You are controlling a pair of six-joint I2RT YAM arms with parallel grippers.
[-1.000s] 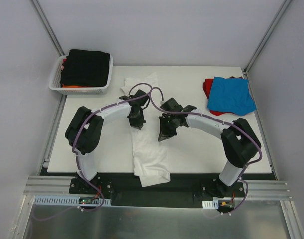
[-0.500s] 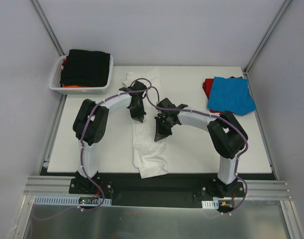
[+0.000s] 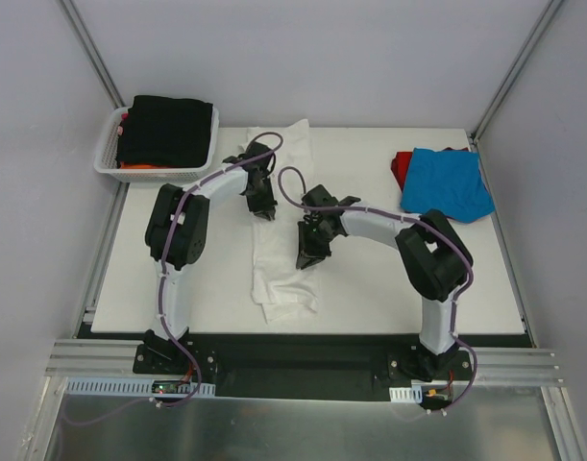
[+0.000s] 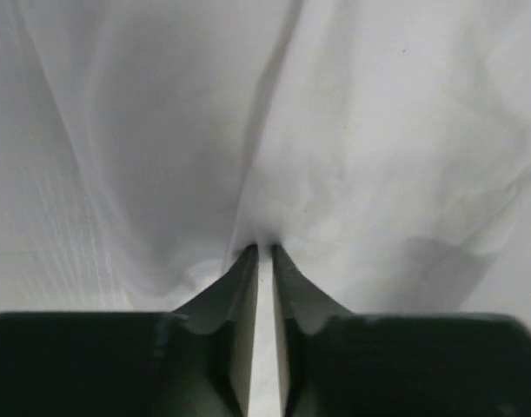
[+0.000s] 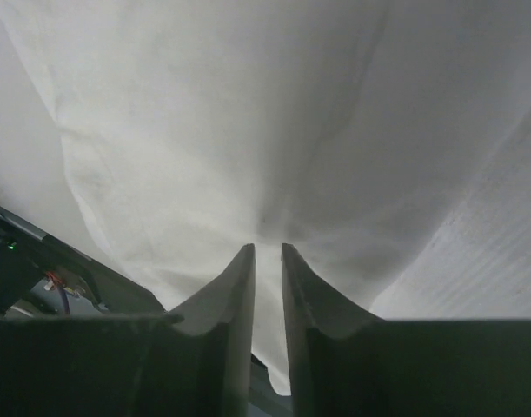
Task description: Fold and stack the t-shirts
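Table [image 3: 389, 279] carries everything. White shirt [image 3: 285, 283] is the biggest item: we see it as a long narrow strip at mid-table, running from the far edge almost to the near edge, rumpled at the near end.

Basket [image 3: 105, 156] sits at the far left corner. Black shirt [image 3: 168, 130] is folded on top in it, and orange shirt [image 3: 139, 166] shows as a thin edge under it.

Far right: blue shirt [image 3: 447, 182] lies folded on top of red shirt [image 3: 400, 168], with the red showing along its left side. That pile is well apart from the white strip.

Left gripper [image 3: 265, 211] is down on the far part of the strip. In the wrist view we see its jaws opening to a thin slit, with white cloth puckered at the tips, and it has let go of the white shirt.

Right gripper [image 3: 304, 261] is at the strip's right edge, nearer to us than the left one. Same story: jaws nearly together, creases converging at the tips, opening and no longer gripping white cloth.
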